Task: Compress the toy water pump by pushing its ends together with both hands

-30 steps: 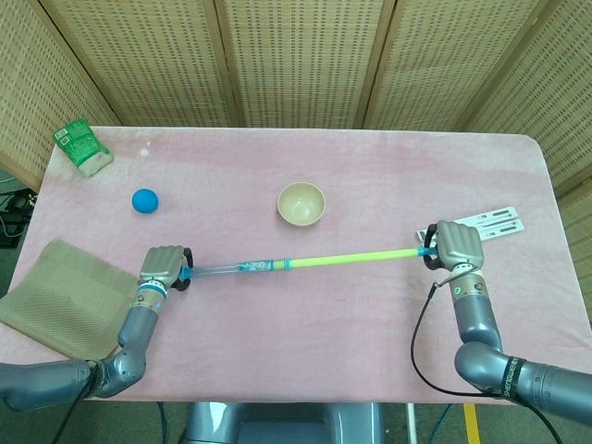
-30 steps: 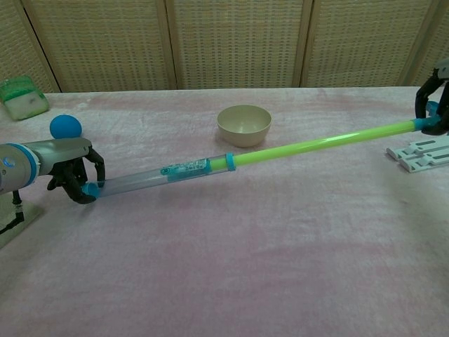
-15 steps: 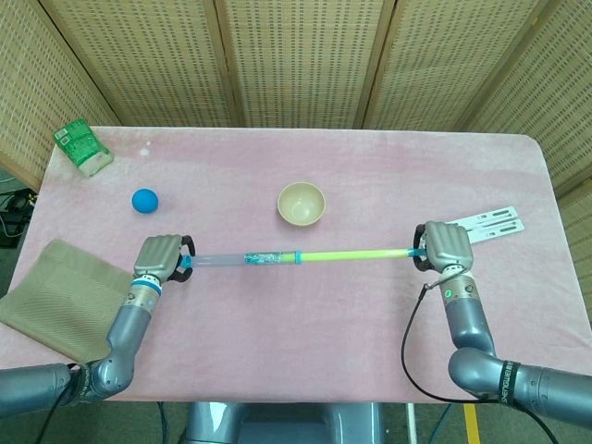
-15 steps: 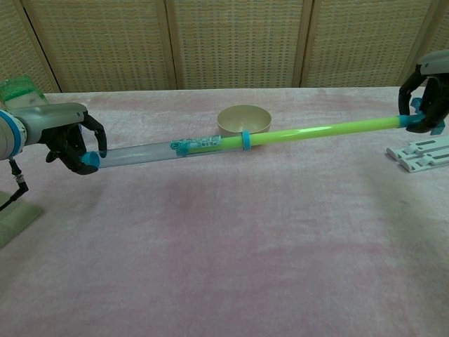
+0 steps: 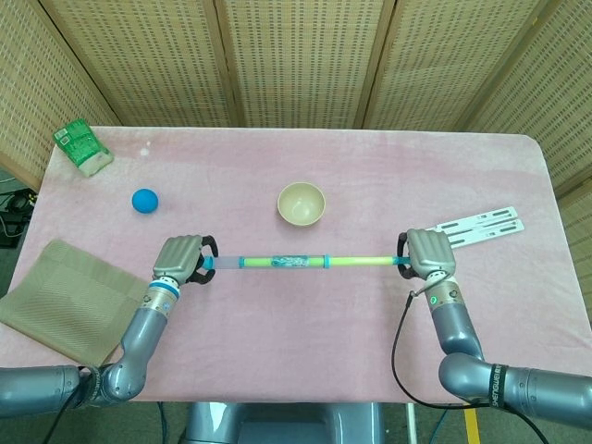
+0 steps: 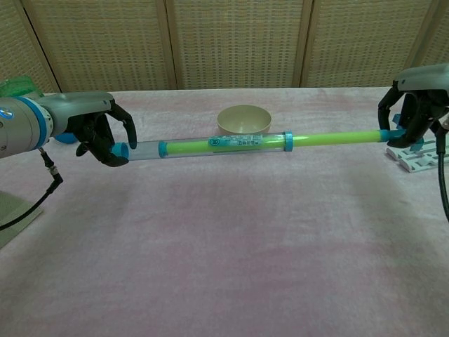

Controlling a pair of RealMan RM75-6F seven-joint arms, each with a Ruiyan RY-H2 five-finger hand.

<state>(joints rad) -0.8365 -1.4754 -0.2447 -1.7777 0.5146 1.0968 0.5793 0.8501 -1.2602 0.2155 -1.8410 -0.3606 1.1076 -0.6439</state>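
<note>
The left hand (image 5: 182,259) has its fingers curled around the blue cap at the left end of the long toy water pump (image 5: 305,263), and it grips that end. The right hand (image 5: 427,254) has its fingers curled around the blue tip at the right end of the same pump, and it grips that end too. In the chest view the left hand (image 6: 105,135) and the right hand (image 6: 412,105) hold the pump (image 6: 231,144) up off the table, and it runs almost level from left to right.

The pump has a clear plastic tube on the left part and a thin bright green rod on the right part. Some of the green rod shows inside the clear tube. A blue ring sits where the tube stops and the bare rod goes on.

Just behind the middle of the pump stands a small round cream bowl (image 5: 302,203), not touching it. Beside the right hand, on its far right side, lies a flat white plastic strip piece (image 5: 481,225).

Far to the left of the bowl is a small blue ball (image 5: 144,200). In the far left corner lies a green and white packet (image 5: 82,147). A folded tan cloth (image 5: 55,296) hangs over the near left edge. All of it is on a table with a pink cloth (image 5: 305,342).
</note>
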